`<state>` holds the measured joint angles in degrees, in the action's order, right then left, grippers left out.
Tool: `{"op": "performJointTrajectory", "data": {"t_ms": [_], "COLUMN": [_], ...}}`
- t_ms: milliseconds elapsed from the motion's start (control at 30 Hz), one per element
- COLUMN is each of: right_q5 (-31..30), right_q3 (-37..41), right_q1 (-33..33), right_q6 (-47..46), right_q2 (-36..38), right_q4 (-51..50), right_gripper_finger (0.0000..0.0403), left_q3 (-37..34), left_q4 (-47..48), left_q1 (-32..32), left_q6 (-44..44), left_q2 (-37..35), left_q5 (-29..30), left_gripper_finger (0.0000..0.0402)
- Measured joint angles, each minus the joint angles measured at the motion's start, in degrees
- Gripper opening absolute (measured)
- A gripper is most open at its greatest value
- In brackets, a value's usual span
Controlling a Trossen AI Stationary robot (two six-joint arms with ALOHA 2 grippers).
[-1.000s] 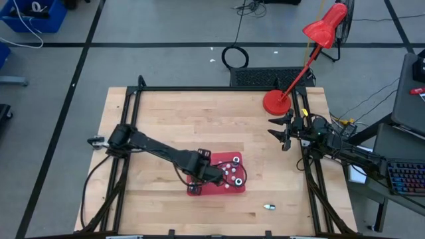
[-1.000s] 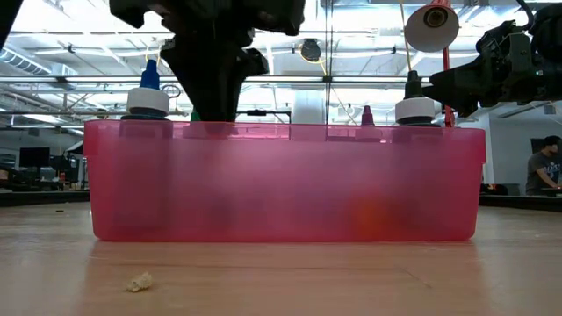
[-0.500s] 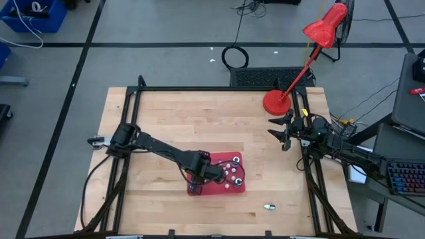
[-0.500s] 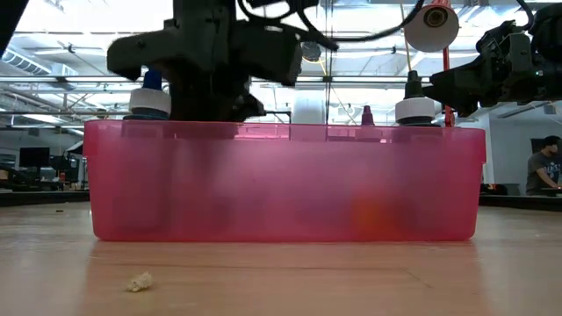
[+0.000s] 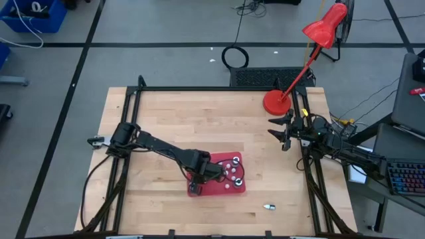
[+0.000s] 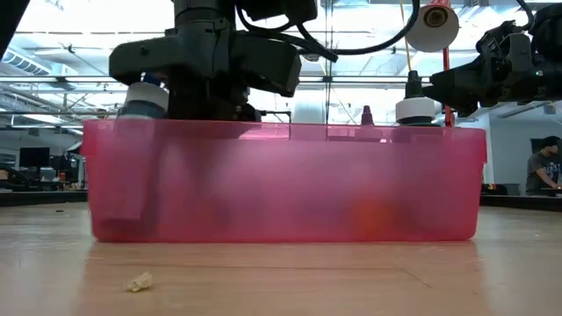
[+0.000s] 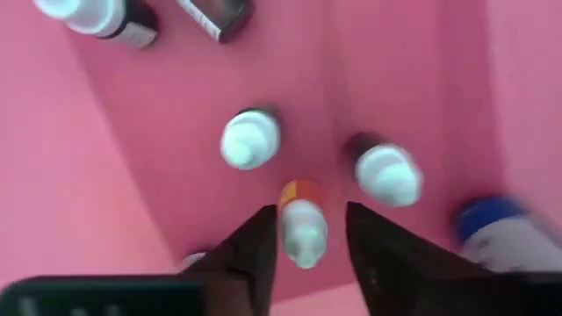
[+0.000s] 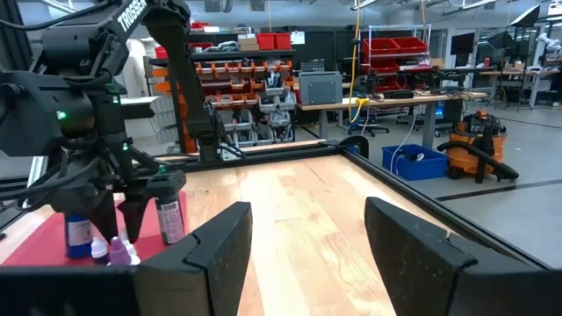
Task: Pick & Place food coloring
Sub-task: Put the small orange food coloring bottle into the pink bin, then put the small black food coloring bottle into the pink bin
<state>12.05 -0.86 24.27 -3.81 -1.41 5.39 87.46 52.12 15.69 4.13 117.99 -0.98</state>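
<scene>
Left gripper (image 7: 303,250) reaches down inside the pink bin (image 6: 281,184), jaws parted around 1 food coloring bottle (image 7: 303,230) (contact unclear). Other bottles (image 7: 250,140) stand near it. Right gripper (image 5: 282,129), jaws apart, empty, waits by the table's right edge.

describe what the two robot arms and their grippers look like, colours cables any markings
Both arms are dark, nearly black, built of jointed segments. The left arm has black cables along it and white lettering on a segment, plus a small green light. The left gripper has two dark wedge-shaped fingers. The right arm carries yellow fittings and trailing cables; the right gripper has broad, flat dark fingers.
</scene>
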Motion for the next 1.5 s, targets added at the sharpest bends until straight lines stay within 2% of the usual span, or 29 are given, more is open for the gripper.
{"op": "performJointTrajectory", "data": {"t_ms": [133,300,533,733,1000,1133,1300,1500], "right_q5": [0.0,0.0,0.0,0.0,0.0,0.0,0.0,0.0], "right_q3": [0.0,0.0,0.02,0.02,0.02,0.02,0.02,0.07], "right_q1": [0.0,0.02,0.0,0.02,0.01,0.0,0.0,0.01], "right_q6": [0.0,0.02,0.01,0.02,0.0,0.0,0.01,0.13], "right_q2": [0.0,0.0,0.0,0.0,0.0,0.0,0.0,0.0], "right_q4": [0.0,0.0,-0.01,0.0,0.0,0.04,0.03,0.12], "right_gripper_finger": [0.021,0.021,0.021,0.021,0.021,0.021,0.021,0.021], "left_q3": [-0.13,1.38,1.62,1.62,0.45,-7.49,-25.75,-47.02], "left_q4": [0.02,0.67,0.85,-0.45,-7.07,-16.0,-32.8,-51.81], "left_q1": [0.07,-0.02,-0.21,-0.25,0.32,1.96,3.01,1.88], "left_q6": [-0.01,-0.67,0.49,0.82,-3.32,-7.66,-9.71,-5.7], "left_q2": [0.3,-0.83,-5.34,-9.91,-21.37,-28.98,-41.53,-56.98], "left_q5": [-0.23,-0.24,6.89,7.0,7.03,7.03,7.47,7.62], "left_gripper_finger": [0.0182,0.0204,0.0208,0.0209,0.0209,0.0209,0.0209,0.0209]}}
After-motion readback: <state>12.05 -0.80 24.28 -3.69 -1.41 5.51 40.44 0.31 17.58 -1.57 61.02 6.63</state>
